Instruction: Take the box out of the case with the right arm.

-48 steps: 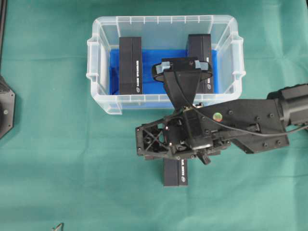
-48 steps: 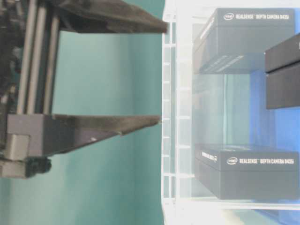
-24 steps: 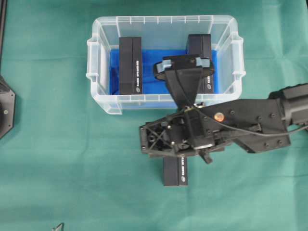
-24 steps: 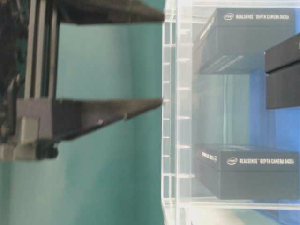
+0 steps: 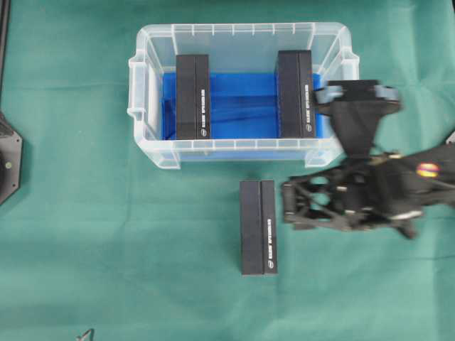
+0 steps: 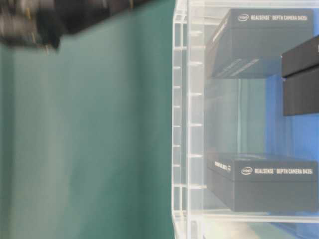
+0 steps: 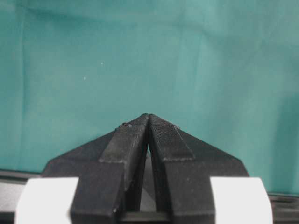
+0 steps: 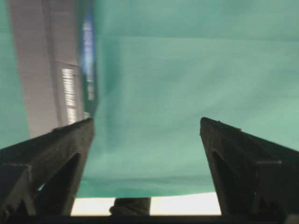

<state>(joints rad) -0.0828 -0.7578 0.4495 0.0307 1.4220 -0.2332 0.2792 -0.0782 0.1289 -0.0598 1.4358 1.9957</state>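
Right gripper (image 8: 147, 135): jaws spread wide and empty, with only green cloth between them in the wrist view; the overhead view showed the right arm (image 5: 384, 192) low at the right side, beside the case's right end and outside it.
Box on the counter (image 5: 258, 226): stood on edge on the green cloth just left of the right gripper's frame, apart from it, long side running toward the case; in the right wrist view it appeared blurred (image 8: 51, 70) beyond the left finger.
Case (image 5: 242, 153): clear tub with a blue floor, up and to the left of the right gripper.
Boxes in the case: two black boxes stood on edge, one at the left end (image 5: 193, 96) and one at the right end (image 5: 295, 93), the latter nearer the right gripper.
Left gripper (image 7: 148, 122): fingertips pressed together, nothing between them, over bare cloth.
Counter (image 5: 106, 249): covered in green cloth.
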